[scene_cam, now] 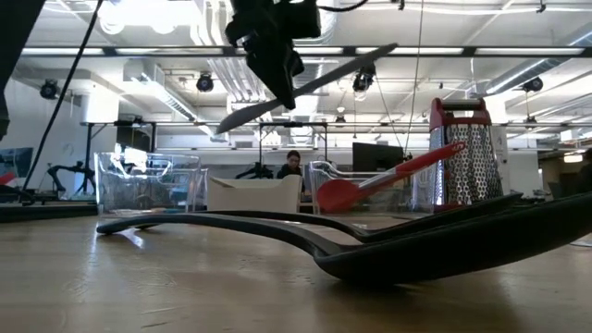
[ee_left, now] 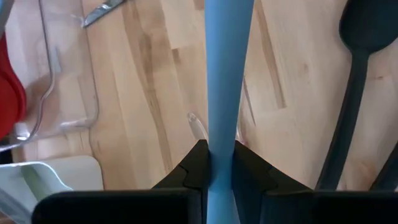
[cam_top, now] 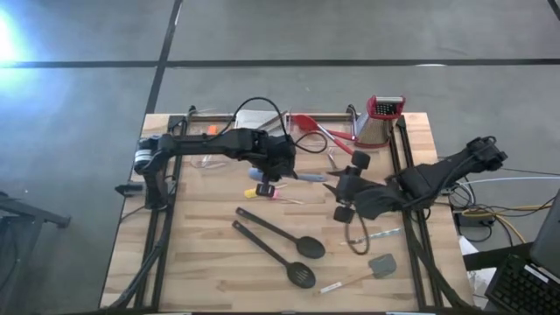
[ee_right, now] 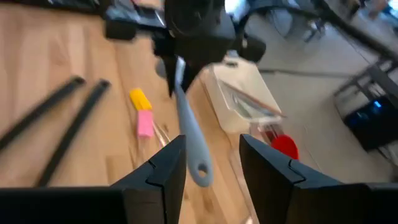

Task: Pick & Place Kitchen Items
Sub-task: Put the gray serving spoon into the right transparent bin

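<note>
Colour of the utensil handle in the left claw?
Light blue handle, pinched by the left claw; left wrist view shows it best.

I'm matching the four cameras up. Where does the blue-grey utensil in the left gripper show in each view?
High: blue-grey utensil at centre.
Low: upper middle, lifted and tilted.
Left wrist: middle, clamped by the left gripper.
Right wrist: centre.
Shared landmark: black spoons.

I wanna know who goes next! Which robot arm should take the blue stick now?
Probably the right. Its open right gripper is lined up at the free end of the blue utensil, which the left gripper holds up over the table.
</note>
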Motion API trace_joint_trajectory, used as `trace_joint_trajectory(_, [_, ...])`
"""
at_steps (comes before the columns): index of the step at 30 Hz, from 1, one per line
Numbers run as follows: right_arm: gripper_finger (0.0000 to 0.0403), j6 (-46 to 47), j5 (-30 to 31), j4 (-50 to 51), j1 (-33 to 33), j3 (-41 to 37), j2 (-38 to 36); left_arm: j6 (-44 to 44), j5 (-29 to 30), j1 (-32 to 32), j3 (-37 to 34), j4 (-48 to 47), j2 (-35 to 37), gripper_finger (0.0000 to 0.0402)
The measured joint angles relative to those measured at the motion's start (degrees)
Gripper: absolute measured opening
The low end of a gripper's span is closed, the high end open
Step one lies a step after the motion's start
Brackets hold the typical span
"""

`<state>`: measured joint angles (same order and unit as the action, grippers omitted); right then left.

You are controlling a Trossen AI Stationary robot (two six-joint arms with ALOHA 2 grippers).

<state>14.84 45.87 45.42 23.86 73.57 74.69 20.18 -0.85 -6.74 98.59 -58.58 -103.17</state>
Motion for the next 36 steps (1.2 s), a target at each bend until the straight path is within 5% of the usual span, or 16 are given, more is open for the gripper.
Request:
trace_joint_trajectory(21, [0.015,1.22,-10.64,6.45,-9.82,3.1,7.92,1.75,0.68,0.96,4.89,-2.0,-1.54,0.0043])
trace_joint_trajectory(36, [0.0082,-2.63,-13.38,4.12,-10.89,2.72,7.92,2.67,0.33,0.96,4.89,-1.91,-1.54,0.0043])
